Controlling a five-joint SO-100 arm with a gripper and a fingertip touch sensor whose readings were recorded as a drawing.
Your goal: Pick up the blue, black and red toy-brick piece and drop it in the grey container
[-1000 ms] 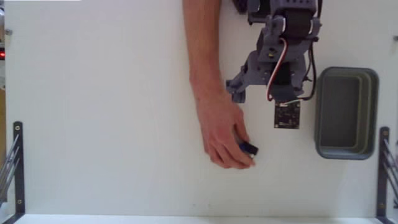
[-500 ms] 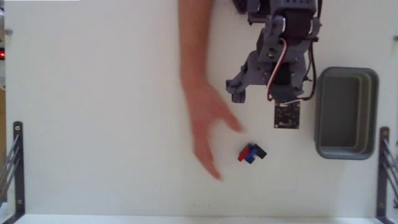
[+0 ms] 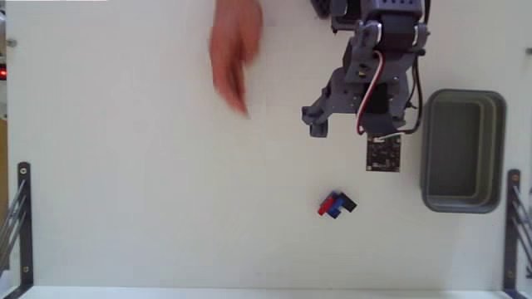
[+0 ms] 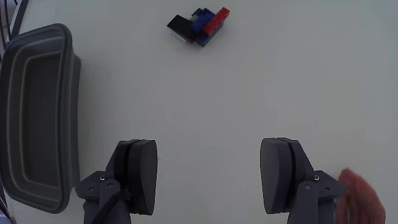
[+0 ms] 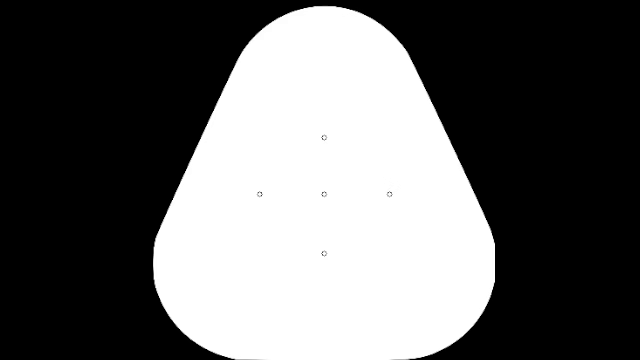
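Since the earlier frames, a person's hand (image 3: 232, 51) has been withdrawn from beside the toy-brick piece (image 3: 336, 204) to the upper part of the fixed view, blurred, and the piece has been left lying alone on the white table (image 3: 133, 183).

In the fixed view, the piece is seen below the arm, apart from it, just below and left of the small dark circuit board (image 3: 384, 154) carried on the arm. The grey container (image 3: 462, 150) stands to the right, well apart from the piece.

In the wrist view, the gripper (image 4: 213, 175) is held wide open, nothing between its jaws. The piece (image 4: 198, 26) lies ahead of it near the top edge, untouched, and the container (image 4: 37, 115) is seen at the left.
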